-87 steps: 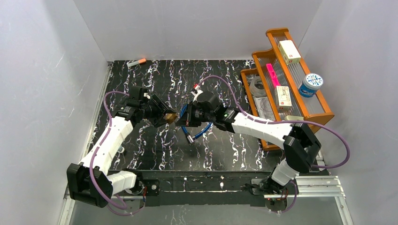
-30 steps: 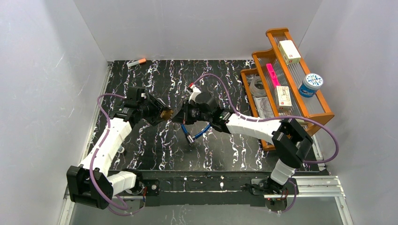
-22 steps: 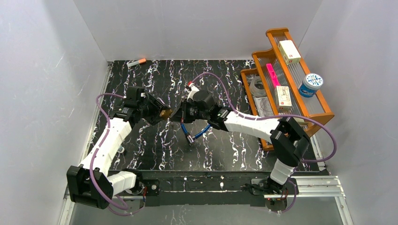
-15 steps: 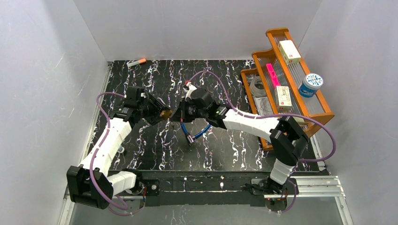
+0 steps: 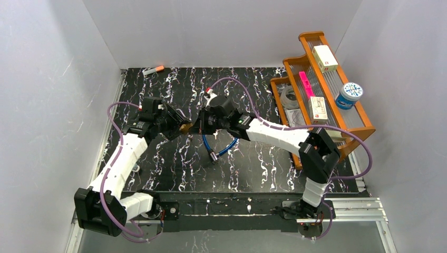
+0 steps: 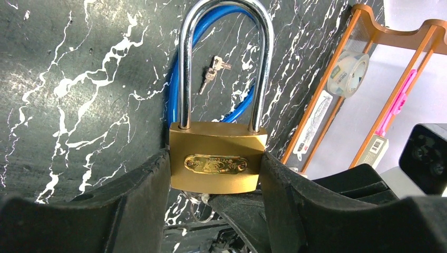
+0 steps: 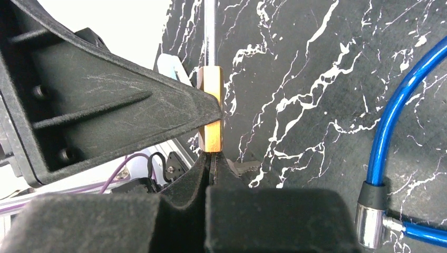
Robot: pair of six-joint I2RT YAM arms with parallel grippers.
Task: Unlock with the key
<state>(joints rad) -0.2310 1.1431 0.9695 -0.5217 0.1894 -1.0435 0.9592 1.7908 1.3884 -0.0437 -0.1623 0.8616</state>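
My left gripper (image 6: 215, 159) is shut on the brass padlock (image 6: 217, 163), one finger on each side of its body. The steel shackle (image 6: 224, 52) points away from me, with both legs in the body. My right gripper (image 7: 212, 157) is shut, its tips pressed against the padlock's (image 7: 212, 105) underside. The key is hidden between its fingers (image 6: 240, 211); only the wire key ring (image 6: 199, 204) hangs out below the lock. In the top view the left gripper (image 5: 178, 125) and right gripper (image 5: 196, 128) meet at the padlock (image 5: 185, 127) above mid-table.
A blue cable lock (image 5: 221, 147) lies on the black marbled table just right of the grippers, with small spare keys (image 6: 213, 71) by it. A wooden rack (image 5: 363, 129) with tape, boxes and a tub stands at the right. A marker (image 5: 153, 69) lies at the back left.
The right arm has reached further left and back, bringing its shut tips against the padlock's base. The left gripper with the padlock has shifted slightly left and back.
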